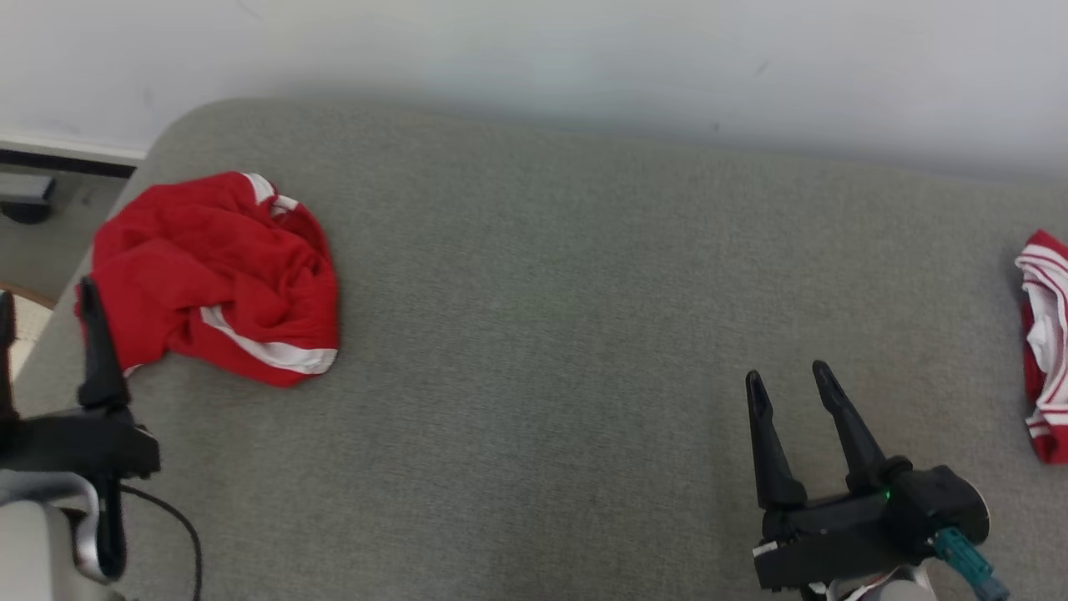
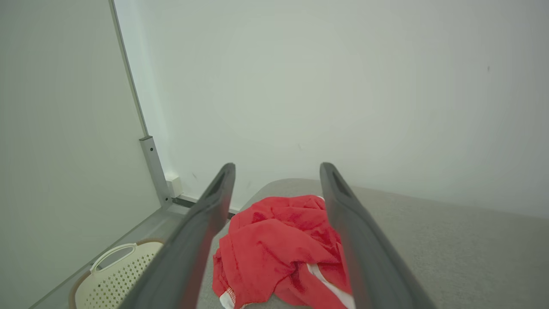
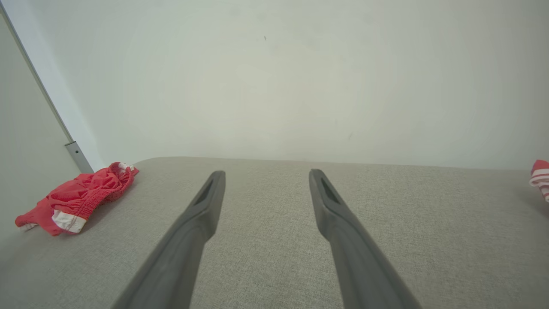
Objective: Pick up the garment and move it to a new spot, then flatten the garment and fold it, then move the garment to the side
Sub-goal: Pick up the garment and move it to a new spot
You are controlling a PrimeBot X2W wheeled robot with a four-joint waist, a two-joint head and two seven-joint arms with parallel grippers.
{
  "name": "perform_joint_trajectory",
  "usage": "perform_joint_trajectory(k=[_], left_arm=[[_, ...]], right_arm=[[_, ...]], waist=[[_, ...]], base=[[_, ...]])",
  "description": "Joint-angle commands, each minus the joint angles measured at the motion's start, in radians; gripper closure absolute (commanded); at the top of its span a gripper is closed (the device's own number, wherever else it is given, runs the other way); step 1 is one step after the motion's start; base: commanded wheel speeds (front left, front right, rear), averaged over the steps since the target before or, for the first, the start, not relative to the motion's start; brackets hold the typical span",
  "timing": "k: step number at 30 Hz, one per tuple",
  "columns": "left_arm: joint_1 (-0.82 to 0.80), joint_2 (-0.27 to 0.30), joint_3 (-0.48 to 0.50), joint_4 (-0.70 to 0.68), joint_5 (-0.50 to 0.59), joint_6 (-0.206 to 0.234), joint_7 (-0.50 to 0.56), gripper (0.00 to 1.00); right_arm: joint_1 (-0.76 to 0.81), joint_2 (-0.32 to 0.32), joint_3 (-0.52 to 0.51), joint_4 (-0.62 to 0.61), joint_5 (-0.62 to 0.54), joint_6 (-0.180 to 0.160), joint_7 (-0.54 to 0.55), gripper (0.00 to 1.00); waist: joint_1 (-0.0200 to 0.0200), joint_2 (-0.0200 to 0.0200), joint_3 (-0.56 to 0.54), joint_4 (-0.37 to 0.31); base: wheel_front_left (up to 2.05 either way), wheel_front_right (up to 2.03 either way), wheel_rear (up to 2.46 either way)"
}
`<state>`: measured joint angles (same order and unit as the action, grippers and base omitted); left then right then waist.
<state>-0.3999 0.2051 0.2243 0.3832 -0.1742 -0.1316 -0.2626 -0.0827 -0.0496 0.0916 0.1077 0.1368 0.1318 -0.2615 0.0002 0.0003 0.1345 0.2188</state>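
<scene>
Lying crumpled at the left end of the grey woven cushion [image 1: 542,334] is the red garment [image 1: 209,267], soft and creased with white bands along its hems, and the left gripper [image 2: 278,165] is hovering at its near left edge, its two dark tapered fingers spread and gripping nothing. The left wrist view is also showing one cream perforated basket [image 2: 116,279] with a looped handle, down past the cushion's rounded corner. Further right, the right gripper [image 1: 788,371] is hanging over bare fabric, fingers likewise apart, while a second garment [image 1: 1043,334], striped red and white, is resting at the far right edge.
</scene>
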Motion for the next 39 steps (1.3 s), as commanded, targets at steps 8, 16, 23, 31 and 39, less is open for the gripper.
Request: perform_joint_trajectory(k=[8, 16, 23, 31, 39], left_arm=[[-0.224, 0.129, -0.02, 0.211, -0.073, 0.002, 0.054, 0.0], [-0.343, 0.206, -0.051, 0.406, -0.131, 0.002, 0.174, 0.0], [-0.404, 0.234, -0.061, 0.562, -0.17, 0.002, 0.263, 0.0], [-0.43, 0.217, -0.055, 0.724, -0.212, 0.024, 0.435, 0.0], [-0.451, 0.204, -0.102, 0.681, -0.206, 0.006, 0.317, 1.0]], right_arm=[[-0.09, -0.001, -0.001, -0.034, 0.014, -0.002, -0.004, 0.0], [-0.121, 0.0, -0.002, -0.041, 0.007, -0.002, -0.004, 0.0], [-0.126, 0.0, 0.002, -0.04, -0.008, -0.002, -0.004, 0.0], [-0.119, -0.001, 0.009, -0.028, -0.01, -0.002, -0.004, 0.0], [-0.094, 0.0, 0.004, -0.013, -0.005, -0.002, -0.004, 0.0]], waist=[[-0.0002, -0.0003, 0.239, -0.228], [-0.0002, -0.0003, 0.275, -0.271], [-0.0002, -0.0003, 0.283, -0.279], [-0.0002, -0.0003, 0.261, -0.271], [-0.0002, -0.0003, 0.222, -0.239]], base=[[0.0, 0.0, 0.0], [0.0, 0.0, 0.0], [0.0, 0.0, 0.0], [0.0, 0.0, 0.0], [0.0, 0.0, 0.0]])
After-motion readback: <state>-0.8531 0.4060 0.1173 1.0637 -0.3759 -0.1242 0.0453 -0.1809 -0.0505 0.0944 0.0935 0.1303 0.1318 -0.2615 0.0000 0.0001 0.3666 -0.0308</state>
